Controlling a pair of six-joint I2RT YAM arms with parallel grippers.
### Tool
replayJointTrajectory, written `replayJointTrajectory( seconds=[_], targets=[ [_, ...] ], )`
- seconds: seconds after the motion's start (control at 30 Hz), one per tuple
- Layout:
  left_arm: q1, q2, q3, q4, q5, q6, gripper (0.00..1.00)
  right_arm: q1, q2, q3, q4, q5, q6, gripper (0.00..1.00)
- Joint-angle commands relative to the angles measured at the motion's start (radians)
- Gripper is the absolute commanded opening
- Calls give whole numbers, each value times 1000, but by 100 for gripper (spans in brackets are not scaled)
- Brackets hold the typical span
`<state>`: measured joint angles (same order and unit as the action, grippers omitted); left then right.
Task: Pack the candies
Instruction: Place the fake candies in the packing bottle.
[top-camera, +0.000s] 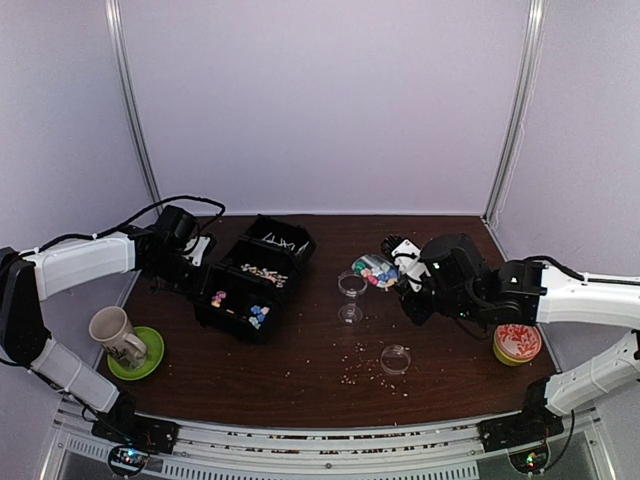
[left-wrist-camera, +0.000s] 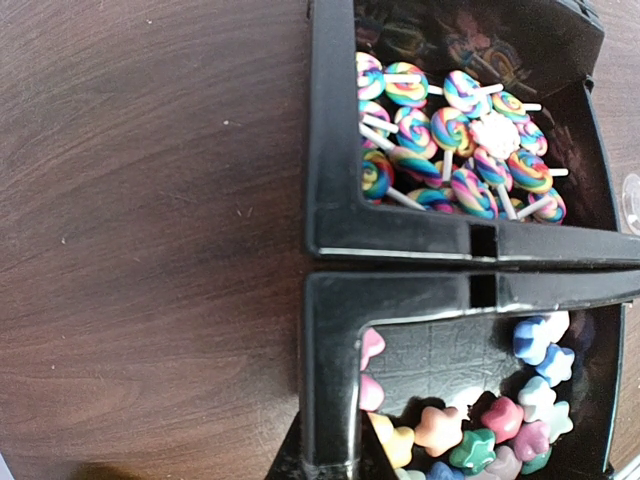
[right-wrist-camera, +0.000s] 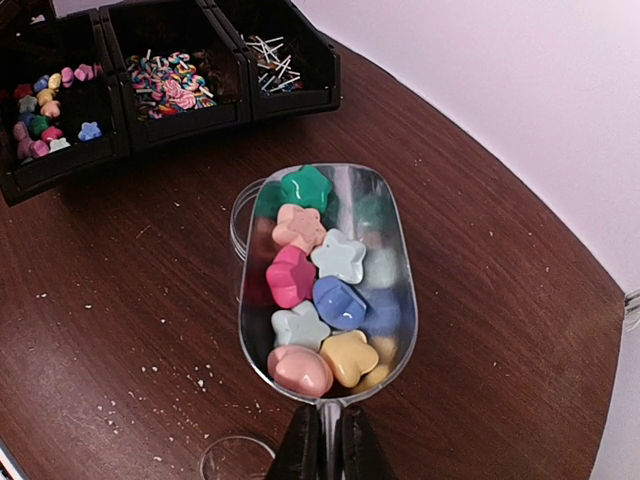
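Black bins hold swirl lollipops, white sticks and star candies. Right gripper pinches the clear scoop by its thin handle, loaded with more stars, over a clear cup. Left gripper sits closed on the near bin's wall. Everything looks light, hard and rolly, so scoop, don't pinch.

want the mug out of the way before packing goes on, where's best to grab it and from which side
Grip the mug by its rim wall, coming straight down from above, one finger inside the open mouth and one outside. It stands upright on the green saucer with its mouth facing up, so the rim looks free. The handle is on the right side, toward the bins.
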<state>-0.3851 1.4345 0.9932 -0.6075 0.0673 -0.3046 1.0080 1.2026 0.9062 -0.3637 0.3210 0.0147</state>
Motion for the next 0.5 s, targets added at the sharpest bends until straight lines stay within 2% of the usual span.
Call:
replayJointTrajectory(
  seconds=[0.0, 0.47],
  targets=[
    [5, -54, 80, 167, 39, -10, 0, -8, 24, 58, -47, 29, 22, 0],
    [5, -48, 83, 165, 47, -10, 0, -19, 100, 148, -181, 17, 25, 0]
  ],
)
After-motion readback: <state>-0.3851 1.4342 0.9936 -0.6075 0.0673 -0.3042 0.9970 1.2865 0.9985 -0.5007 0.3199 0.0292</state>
